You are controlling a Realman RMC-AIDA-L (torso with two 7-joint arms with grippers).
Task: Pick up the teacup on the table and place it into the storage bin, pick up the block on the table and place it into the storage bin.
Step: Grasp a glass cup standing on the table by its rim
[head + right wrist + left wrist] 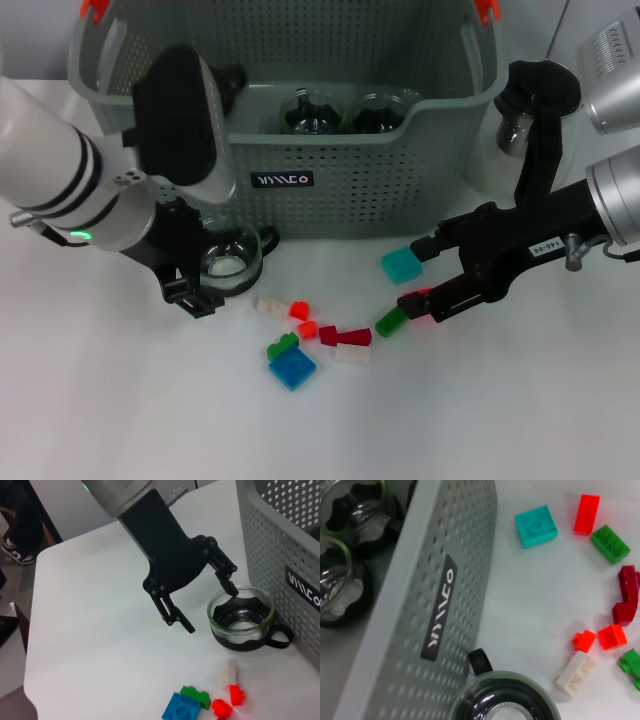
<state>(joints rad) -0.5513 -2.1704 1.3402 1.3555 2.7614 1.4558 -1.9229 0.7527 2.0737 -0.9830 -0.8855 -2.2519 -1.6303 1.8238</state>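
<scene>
Teacup (228,262), lower left of centre, just before the storage bin (400,190): glass, likely light, slick, breakable; my left gripper (207,607) spread at its rim, one finger inside; hold by rim wall; right gripper (400,305) open above the table near a green block (391,321)

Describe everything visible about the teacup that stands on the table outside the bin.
The teacup is clear glass with a dark scalloped insert inside and a black loop handle pointing toward the storage bin. It stands upright on the white table, close in front of the bin's front wall near the black label, not yet lifted. The left gripper is open, one finger at or just inside the rim, the other outside it. Small blocks lie apart from it.
</scene>
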